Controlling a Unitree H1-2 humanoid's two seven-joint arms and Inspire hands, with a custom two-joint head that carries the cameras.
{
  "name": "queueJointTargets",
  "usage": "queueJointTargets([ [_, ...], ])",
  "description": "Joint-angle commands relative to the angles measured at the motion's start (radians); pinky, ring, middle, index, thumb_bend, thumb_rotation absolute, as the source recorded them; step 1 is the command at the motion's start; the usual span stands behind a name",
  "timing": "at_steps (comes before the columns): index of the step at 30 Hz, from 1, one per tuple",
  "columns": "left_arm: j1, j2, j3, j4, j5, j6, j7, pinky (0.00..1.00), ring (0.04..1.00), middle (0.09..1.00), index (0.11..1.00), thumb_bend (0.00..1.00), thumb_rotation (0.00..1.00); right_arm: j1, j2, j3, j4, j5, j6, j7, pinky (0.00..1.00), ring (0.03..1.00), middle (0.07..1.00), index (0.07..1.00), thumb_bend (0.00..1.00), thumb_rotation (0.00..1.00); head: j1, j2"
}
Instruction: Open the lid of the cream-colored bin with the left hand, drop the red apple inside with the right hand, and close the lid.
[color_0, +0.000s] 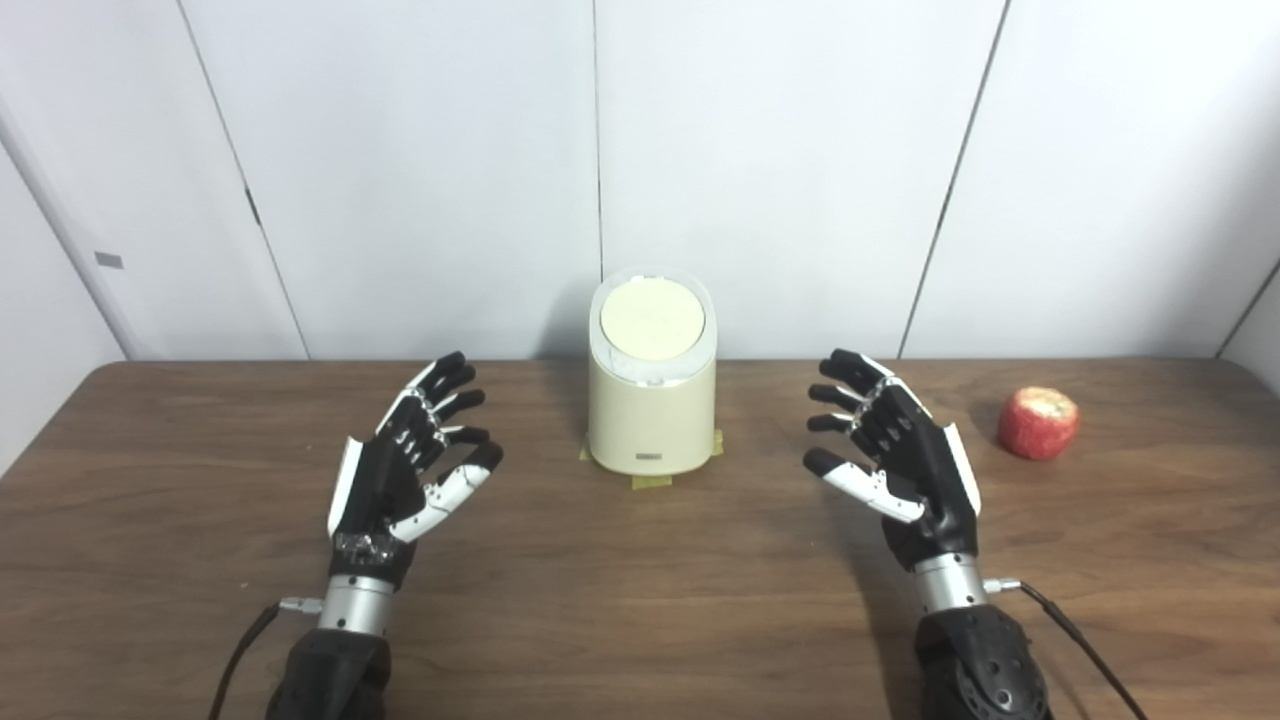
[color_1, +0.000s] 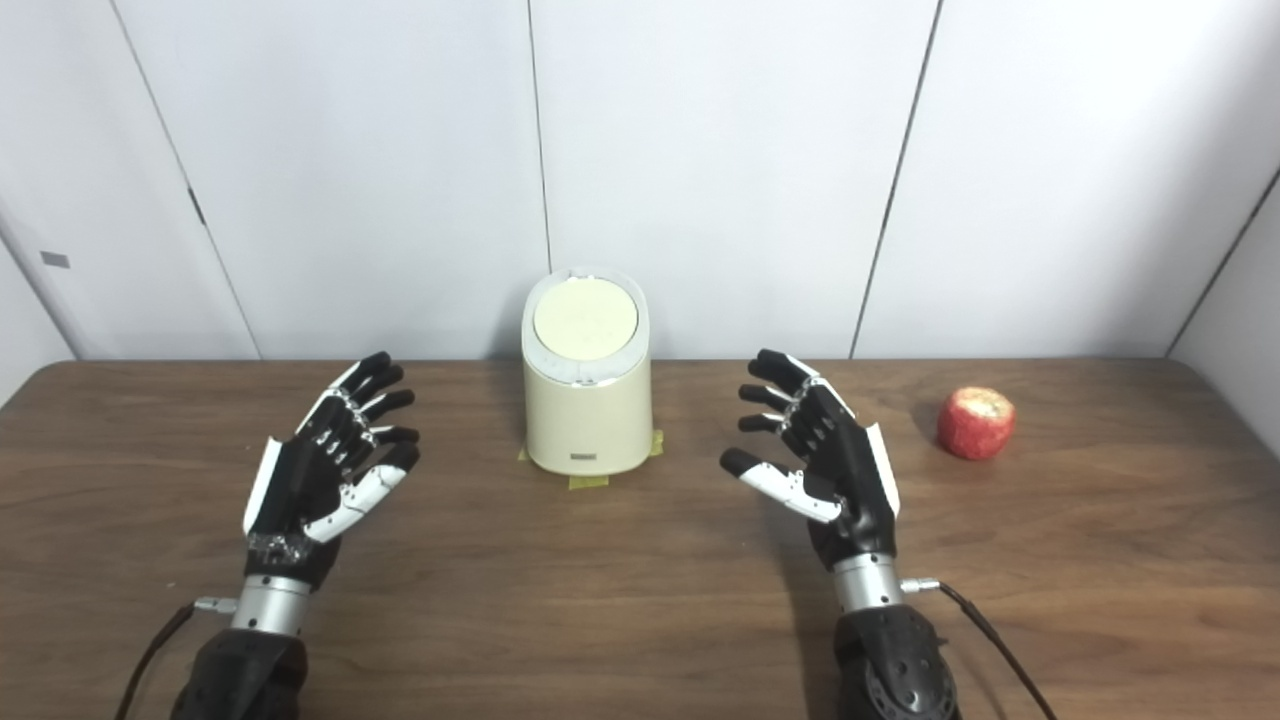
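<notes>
The cream-colored bin (color_0: 651, 420) stands at the back middle of the brown table, its round lid (color_0: 652, 320) lying flat and closed on top. A red apple (color_0: 1039, 423) with a pale patch on top rests far to the right. My left hand (color_0: 410, 460) hovers open to the left of the bin, palm turned inward, fingers spread. On the other side my right hand (color_0: 890, 450) is open too, between the bin and the apple, touching neither.
Yellow tape tabs (color_0: 650, 481) stick out under the bin's base. White wall panels (color_0: 760, 150) rise right behind the table's far edge. Cables run from both wrists toward the near edge of the table (color_0: 640, 610).
</notes>
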Motion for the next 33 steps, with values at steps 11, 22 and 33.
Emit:
queueJointTargets([
  [11, -0.028, 0.000, 0.000, -0.011, -0.002, -0.028, 0.008, 0.63, 0.787, 0.848, 0.869, 0.73, 0.31, -0.028, -0.005, -0.007, -0.031, 0.013, -0.011, 0.005, 0.58, 0.723, 0.788, 0.777, 0.86, 0.28, 0.001, -0.001],
  [22, -0.073, -0.018, -0.019, -0.075, 0.056, 0.078, 0.038, 0.79, 0.921, 0.955, 0.955, 0.78, 0.44, -0.038, -0.006, -0.008, 0.003, 0.030, -0.034, 0.023, 0.56, 0.706, 0.783, 0.772, 0.85, 0.26, 0.006, -0.015],
  [33, -0.297, -0.037, -0.047, -0.172, 0.255, 0.448, 0.157, 1.00, 1.000, 1.000, 1.000, 0.82, 0.38, -0.045, -0.002, -0.007, 0.011, 0.035, -0.030, 0.021, 0.56, 0.709, 0.782, 0.772, 0.85, 0.27, 0.007, -0.023],
])
